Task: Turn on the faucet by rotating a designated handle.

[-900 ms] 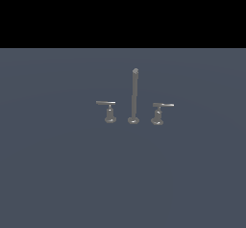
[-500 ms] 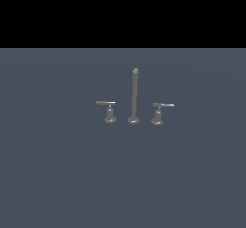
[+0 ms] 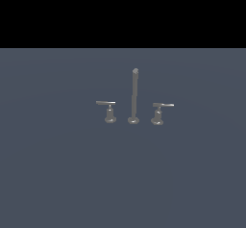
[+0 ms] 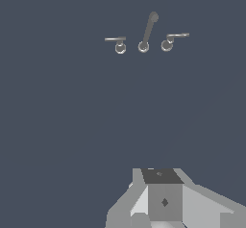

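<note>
The faucet is a small grey metal three-piece set on a flat dark grey surface. Its tall thin spout post (image 3: 134,97) stands in the middle. The handle (image 3: 108,107), a T-shaped lever with a thin bar on a slim stem, is on the exterior view's left of the post. The twin lever (image 3: 159,112) with a stouter base is on the right. The wrist view shows the post (image 4: 147,31), the handle (image 4: 118,42) and the twin (image 4: 170,41) far ahead. My gripper (image 4: 162,175) shows only as grey blocks at the frame edge, far from the faucet, and holds nothing visible.
The dark grey surface (image 3: 57,174) stretches flat all around the faucet. A black band fills the upper part of the exterior view. The arm is not in the exterior view.
</note>
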`<state>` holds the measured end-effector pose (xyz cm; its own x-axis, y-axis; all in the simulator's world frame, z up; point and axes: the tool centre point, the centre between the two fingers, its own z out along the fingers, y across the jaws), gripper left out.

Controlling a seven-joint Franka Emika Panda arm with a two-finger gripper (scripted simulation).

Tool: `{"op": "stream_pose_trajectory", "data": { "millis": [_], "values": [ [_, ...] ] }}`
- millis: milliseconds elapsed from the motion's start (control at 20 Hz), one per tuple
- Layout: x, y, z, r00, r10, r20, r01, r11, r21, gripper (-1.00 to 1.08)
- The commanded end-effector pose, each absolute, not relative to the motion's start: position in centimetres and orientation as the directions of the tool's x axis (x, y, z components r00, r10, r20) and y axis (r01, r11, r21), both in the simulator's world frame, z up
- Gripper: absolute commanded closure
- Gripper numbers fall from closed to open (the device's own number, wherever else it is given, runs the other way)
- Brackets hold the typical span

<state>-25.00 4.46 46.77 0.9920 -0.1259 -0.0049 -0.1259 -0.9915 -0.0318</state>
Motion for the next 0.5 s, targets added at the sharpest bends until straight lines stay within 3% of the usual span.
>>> {"op": "stream_pose_trajectory", "data": {
  "millis": [0,450],
  "values": [
    [-24.4,5.3,45.6,0.985,-0.171,-0.006,-0.171,-0.985,-0.031,1.08],
    [-21.0,8.6,40.8,0.933,-0.361,-0.009,-0.361,-0.932,-0.029,1.08]
  ]
}}
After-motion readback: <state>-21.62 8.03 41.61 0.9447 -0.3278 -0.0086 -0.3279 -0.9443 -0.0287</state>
